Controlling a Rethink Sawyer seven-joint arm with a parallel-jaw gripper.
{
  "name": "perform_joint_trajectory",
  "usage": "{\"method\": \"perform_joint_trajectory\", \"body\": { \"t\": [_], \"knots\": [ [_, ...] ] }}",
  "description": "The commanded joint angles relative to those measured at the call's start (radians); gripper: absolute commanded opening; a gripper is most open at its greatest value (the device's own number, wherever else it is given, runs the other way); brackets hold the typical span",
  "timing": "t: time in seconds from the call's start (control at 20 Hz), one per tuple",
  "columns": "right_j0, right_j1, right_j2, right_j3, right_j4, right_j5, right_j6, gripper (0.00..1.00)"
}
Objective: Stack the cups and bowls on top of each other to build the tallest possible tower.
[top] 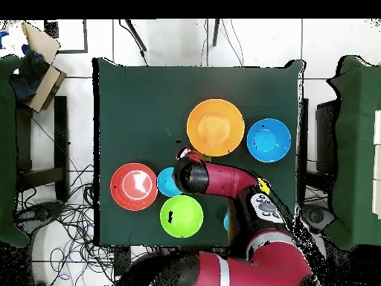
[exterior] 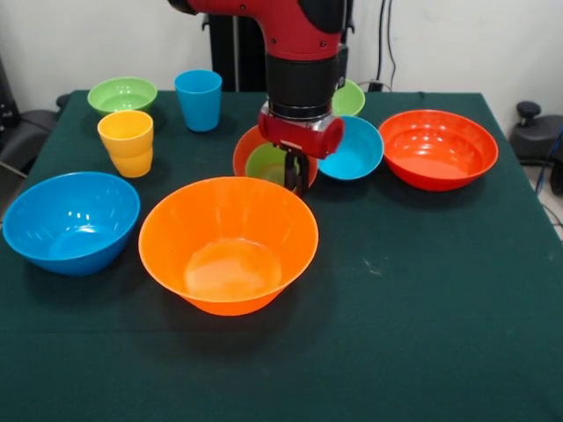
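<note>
Nothing is stacked into a real tower yet, save that a small green bowl [exterior: 266,163] sits inside a mid-sized orange bowl [exterior: 247,149], and that nested pair makes the handiest landmark. The gripper [exterior: 295,176] hangs right over the pair's rim, on the side toward the small blue bowl [exterior: 356,149], its dark fingers reaching down to the green bowl's edge; whether they stand apart or pinched on that rim I cannot tell, since the wrist hides them from above. If this is a grasp of the green bowl, it would go best with one finger inside the wall and one outside, seated deep before any lift, since glossy plastic slips easily. In front of the pair stands the large orange bowl [exterior: 229,242], with the big blue bowl [exterior: 70,220] beside that. The red bowl [exterior: 437,148] lies past the small blue one. Behind the pair and off to the side stand the blue cup [exterior: 198,99] and yellow cup [exterior: 127,142].
</note>
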Motion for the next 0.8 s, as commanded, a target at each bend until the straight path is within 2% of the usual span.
{"method": "perform_joint_trajectory", "body": {
  "t": [0.05,0.8],
  "knots": [
    [0.07,0.146,0.172,-0.126,0.081,-0.062,0.132,0.0],
    [0.169,0.175,0.107,-0.202,0.216,-0.064,0.165,0.0]
  ]
}}
